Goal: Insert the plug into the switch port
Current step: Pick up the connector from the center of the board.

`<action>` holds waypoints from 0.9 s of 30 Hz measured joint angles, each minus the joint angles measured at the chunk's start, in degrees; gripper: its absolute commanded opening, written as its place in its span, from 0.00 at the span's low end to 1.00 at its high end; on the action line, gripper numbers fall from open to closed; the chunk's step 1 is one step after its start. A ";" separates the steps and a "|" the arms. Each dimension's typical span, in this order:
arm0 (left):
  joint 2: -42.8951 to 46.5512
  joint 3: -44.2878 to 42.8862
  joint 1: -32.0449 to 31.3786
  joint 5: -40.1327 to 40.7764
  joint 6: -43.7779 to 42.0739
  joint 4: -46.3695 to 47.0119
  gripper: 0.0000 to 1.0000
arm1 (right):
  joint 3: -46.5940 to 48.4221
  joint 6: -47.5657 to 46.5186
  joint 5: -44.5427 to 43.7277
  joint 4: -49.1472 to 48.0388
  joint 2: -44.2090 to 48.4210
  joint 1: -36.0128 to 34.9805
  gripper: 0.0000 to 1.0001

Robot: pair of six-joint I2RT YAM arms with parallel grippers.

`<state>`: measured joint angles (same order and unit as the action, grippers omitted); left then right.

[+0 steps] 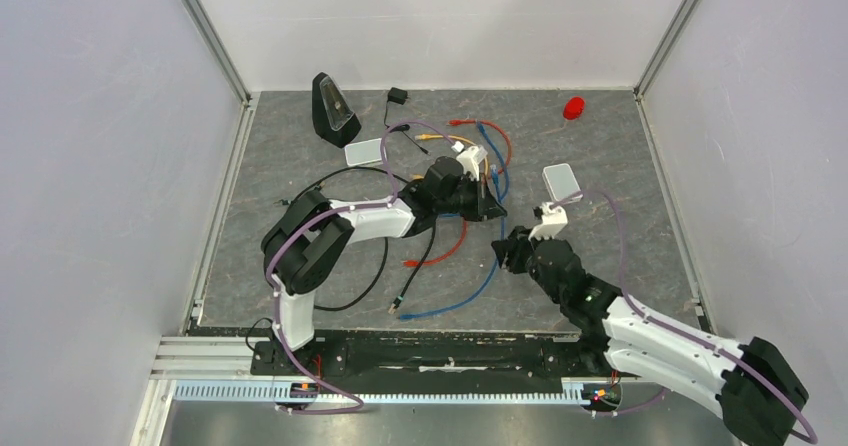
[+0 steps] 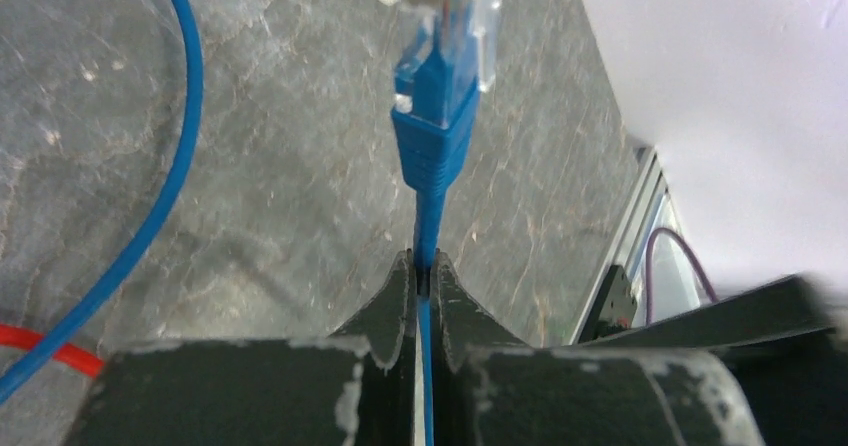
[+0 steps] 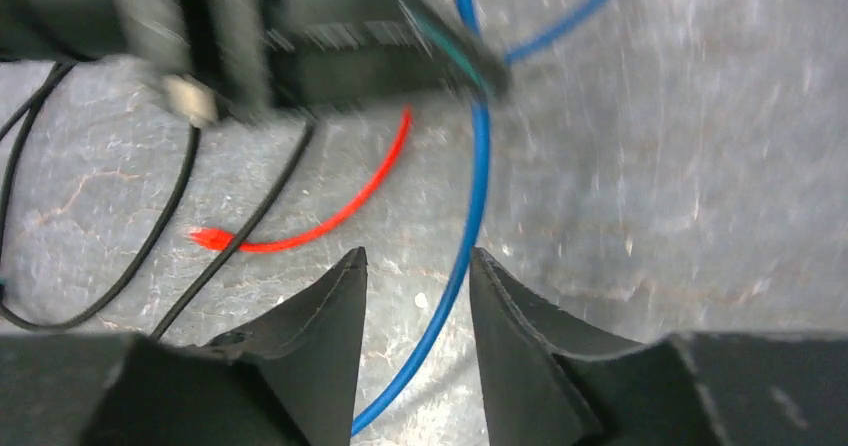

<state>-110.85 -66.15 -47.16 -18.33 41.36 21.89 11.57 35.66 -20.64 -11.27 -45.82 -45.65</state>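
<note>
The table (image 1: 270,166) lies under both arms. The left arm (image 1: 370,218) is stretched low across it with the wrist near level, so the left pincer (image 2: 422,271) points almost flat over the surface. The right arm (image 1: 640,326) reaches in from the other side, bent at the elbow, with its wrist tipped down.

The switch (image 1: 561,180) lies flat ahead of the left pincer and a little to its left, apart from it. Its port shows in no view. The blue cable (image 2: 428,216) runs straight out of the left pincer, whose jaws are clamped together on it a short way behind the plug (image 2: 447,36). The plug stands free in the air ahead of the tips, clear shell foremost. The right pincer (image 3: 415,266) is parted. What seems to be the cable's slack passes between its fingers, and as far as I can judge neither finger grips it.

The cable is light and limp, so a hold far back would let the plug droop and wander. I judge the stiffer boot (image 2: 432,136) right behind the plug the better place to grip. The clear shell and its latch look brittle. The switch is probably light and likely to slide when pushed unless it is braced.
</note>
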 measured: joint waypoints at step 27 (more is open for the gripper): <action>10.49 -4.11 0.31 -22.69 -42.82 -40.70 0.02 | 30.51 -35.74 55.91 16.65 -12.26 28.39 0.51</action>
<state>-100.36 -70.26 -46.85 -41.01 -1.45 -18.81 42.09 -0.08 35.27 5.39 -58.08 -17.26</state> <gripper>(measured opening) 0.047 0.572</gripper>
